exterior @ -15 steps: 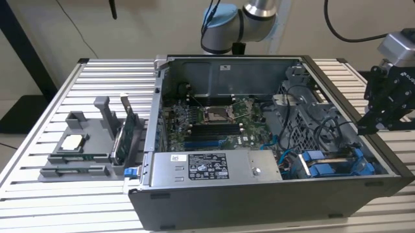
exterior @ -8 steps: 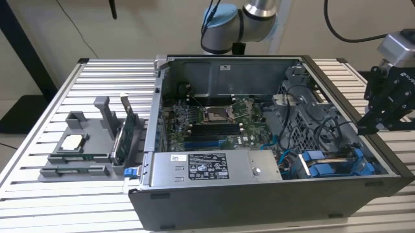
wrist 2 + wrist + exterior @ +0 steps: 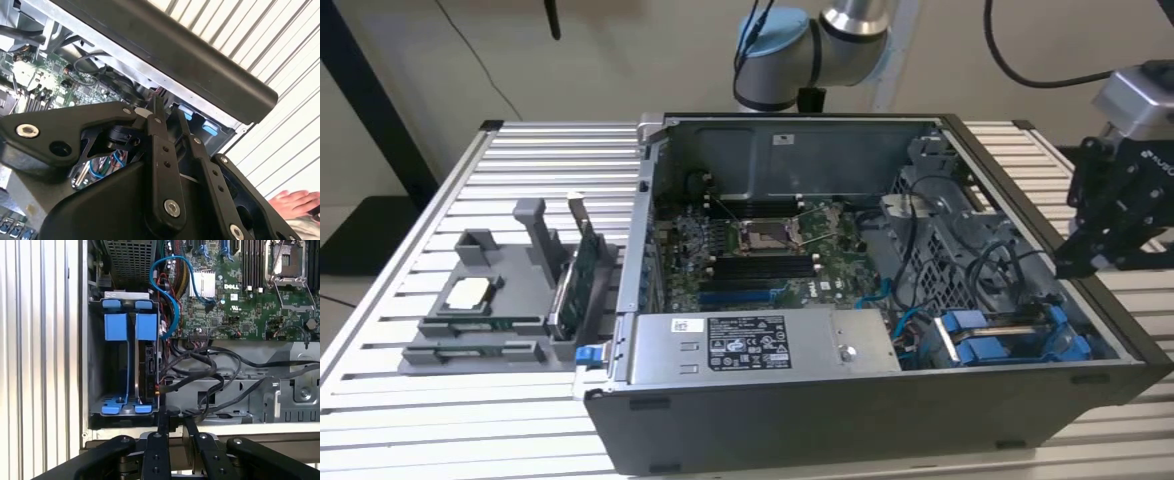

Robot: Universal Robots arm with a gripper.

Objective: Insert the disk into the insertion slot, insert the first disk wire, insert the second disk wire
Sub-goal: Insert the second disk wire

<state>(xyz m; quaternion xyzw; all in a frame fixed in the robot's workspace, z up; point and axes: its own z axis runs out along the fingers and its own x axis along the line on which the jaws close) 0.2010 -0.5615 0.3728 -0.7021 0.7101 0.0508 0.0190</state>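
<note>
claw [image 3: 174, 421]: hovering at the case [image 3: 854, 420] edge, clenched, gripping nothing
slot [image 3: 119, 326]: sitting near the claw, wires [image 3: 210, 371] trailing beside

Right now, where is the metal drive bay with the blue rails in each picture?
Exterior view: the drive bay sits in the computer case's near corner, on the exterior view's right.
First wrist view: the drive bay stands against the case's outer wall, beside the black cables.
Second wrist view: its blue rails peek out under the case's black edge.
Shared landmark: the green motherboard.
</note>
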